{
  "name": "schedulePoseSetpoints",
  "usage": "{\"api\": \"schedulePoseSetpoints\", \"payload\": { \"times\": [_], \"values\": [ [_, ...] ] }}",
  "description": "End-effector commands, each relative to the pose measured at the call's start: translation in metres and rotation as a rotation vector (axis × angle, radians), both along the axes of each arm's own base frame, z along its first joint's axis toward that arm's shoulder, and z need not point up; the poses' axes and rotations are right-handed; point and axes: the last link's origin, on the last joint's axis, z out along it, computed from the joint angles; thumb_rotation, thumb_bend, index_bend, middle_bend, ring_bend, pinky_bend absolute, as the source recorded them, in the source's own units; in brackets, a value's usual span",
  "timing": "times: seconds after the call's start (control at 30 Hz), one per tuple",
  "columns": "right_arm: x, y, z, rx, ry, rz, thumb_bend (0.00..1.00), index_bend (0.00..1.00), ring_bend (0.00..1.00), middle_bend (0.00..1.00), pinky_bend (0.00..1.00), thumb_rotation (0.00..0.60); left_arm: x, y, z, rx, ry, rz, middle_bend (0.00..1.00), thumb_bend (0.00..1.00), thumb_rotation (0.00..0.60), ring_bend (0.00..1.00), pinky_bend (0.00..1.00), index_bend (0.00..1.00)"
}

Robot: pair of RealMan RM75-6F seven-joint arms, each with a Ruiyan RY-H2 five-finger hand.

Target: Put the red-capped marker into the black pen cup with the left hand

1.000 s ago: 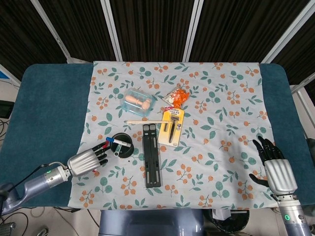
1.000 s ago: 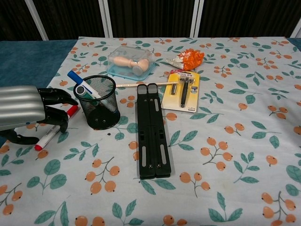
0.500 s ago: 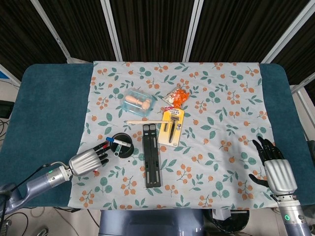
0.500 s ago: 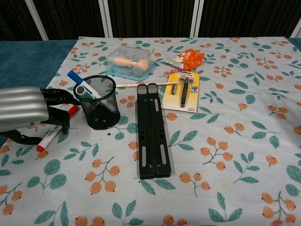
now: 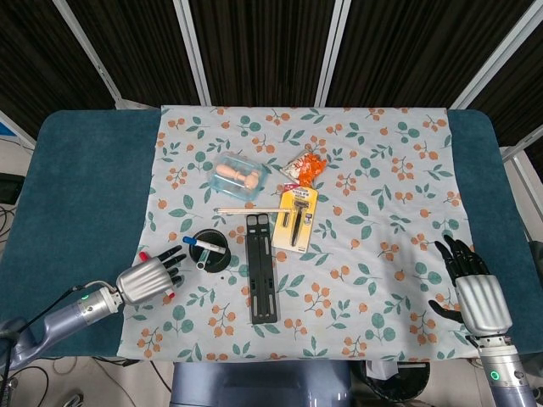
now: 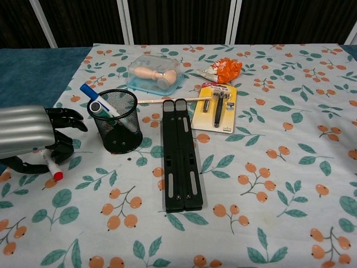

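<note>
My left hand (image 5: pixel 146 280) (image 6: pixel 27 134) sits just left of the black mesh pen cup (image 5: pixel 209 252) (image 6: pixel 118 121), near the table's front left. Its fingers curl around the red-capped marker (image 6: pixel 52 169), which crosses under the palm; a red end (image 5: pixel 170 294) pokes out on the near side and another red tip shows at the far side. Most of the white barrel is hidden by the hand. A blue-capped marker (image 6: pixel 95 101) leans inside the upright cup. My right hand (image 5: pixel 468 284) rests at the front right, fingers apart and holding nothing.
A black folded stand (image 5: pixel 261 267) (image 6: pixel 179 153) lies right of the cup. Behind it are a thin wooden stick (image 5: pixel 250 209), a carded razor pack (image 5: pixel 294 218), a clear lidded box (image 5: pixel 240 176) and an orange snack bag (image 5: pixel 307 167).
My left hand has closed on the red-capped marker and turned it; the marker no longer points toward the cup but lies across under the palm. The right hand has not moved.
</note>
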Motion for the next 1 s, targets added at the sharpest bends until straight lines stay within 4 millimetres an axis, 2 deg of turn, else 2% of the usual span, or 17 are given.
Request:
{"api": "schedulePoseSetpoints", "payload": {
  "times": [0.03,0.2,0.57,0.8,1.0],
  "values": [
    [0.0,0.0,0.0,-0.001,-0.001,0.0,0.16,0.0,0.0,0.0,0.18,0.6,-0.001,0.0,0.002,0.004,-0.007,0.007,0.58,0.3,0.6,0.17,0.15,0.59],
    [0.0,0.0,0.001,-0.001,-0.002,0.0,0.16,0.0,0.0,0.0,0.18,0.6,0.0,0.001,0.008,0.013,-0.027,0.007,0.59,0.34,0.6,0.18,0.16,0.6],
    [0.0,-0.001,0.001,-0.002,-0.008,-0.004,0.16,0.0,0.0,0.0,0.18,0.6,0.014,-0.005,0.038,0.033,-0.184,0.014,0.61,0.34,0.6,0.2,0.17,0.61],
    [0.0,0.0,0.002,-0.005,-0.012,0.002,0.16,0.0,0.0,0.0,0.18,0.6,0.03,-0.014,0.067,0.036,-0.308,-0.008,0.61,0.34,0.6,0.21,0.18,0.62],
    [0.0,0.0,0.002,-0.004,-0.014,0.0,0.16,0.0,0.0,0.0,0.18,0.6,0.052,-0.023,0.091,0.023,-0.483,0.028,0.62,0.34,0.6,0.23,0.2,0.62]
  ]
}}
